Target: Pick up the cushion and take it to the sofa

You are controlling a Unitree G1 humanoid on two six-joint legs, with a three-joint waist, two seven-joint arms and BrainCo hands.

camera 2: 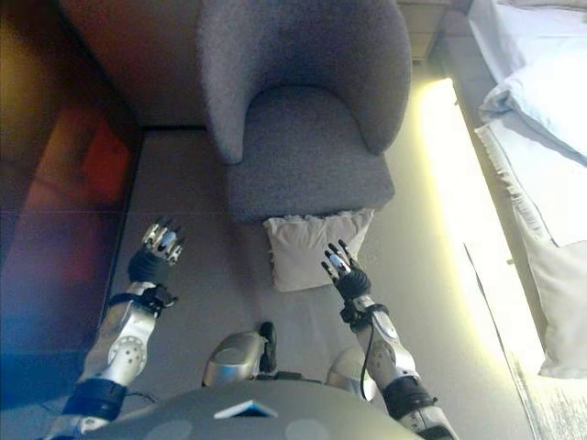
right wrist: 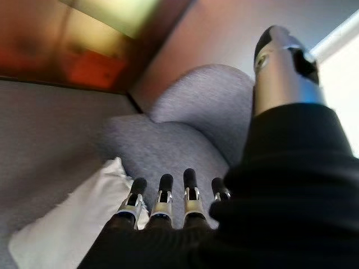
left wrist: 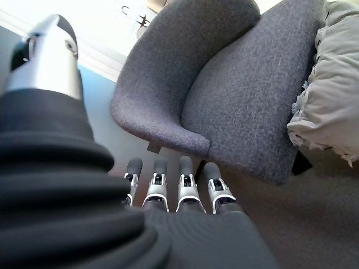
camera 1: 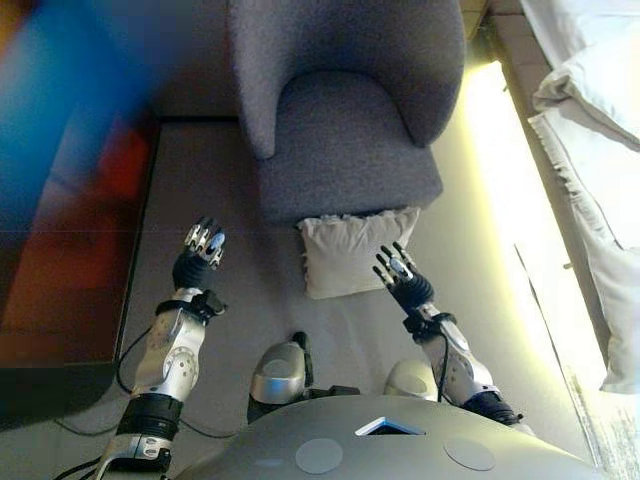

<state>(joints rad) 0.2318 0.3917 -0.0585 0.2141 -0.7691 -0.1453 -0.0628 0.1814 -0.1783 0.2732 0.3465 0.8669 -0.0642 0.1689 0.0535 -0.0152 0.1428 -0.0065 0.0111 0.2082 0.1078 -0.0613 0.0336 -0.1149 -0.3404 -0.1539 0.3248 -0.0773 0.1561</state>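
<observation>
Reaching forward with straight, slightly spread fingers (right wrist: 161, 196), the right hand (camera 1: 400, 277) holds nothing; its tips hover over the lower right corner of the cushion (camera 1: 352, 250), and whether they touch the fabric cannot be told. The left hand (camera 1: 200, 252) is likewise extended with its fingers (left wrist: 188, 188) straight and apart, empty, above bare carpet (camera 1: 200, 180) well to the left of the cushion.

One cushion is in sight: pale cream, soft and crumpled, roughly square with a frayed or fringed edge. It lies on the carpet, its upper edge against the front of the armchair (camera 1: 345, 110). There is one armchair, upholstered in grey woven cloth, with a rounded tub back that curves into low arms and a flat padded seat. The carpet is grey and short-piled.

On the right runs a bright lit strip along the floor, and past it a bed (camera 1: 600, 150) with white linen and a plump white pillow (camera 1: 600, 75). On the left stands a dark cabinet (camera 1: 60, 280) with reddish reflections.

Only the head views show both hands together and the bed. The left wrist view shows a dark leg under the armchair and the cushion's ragged edge close up; the right wrist view shows the cushion lying just beyond the fingertips.
</observation>
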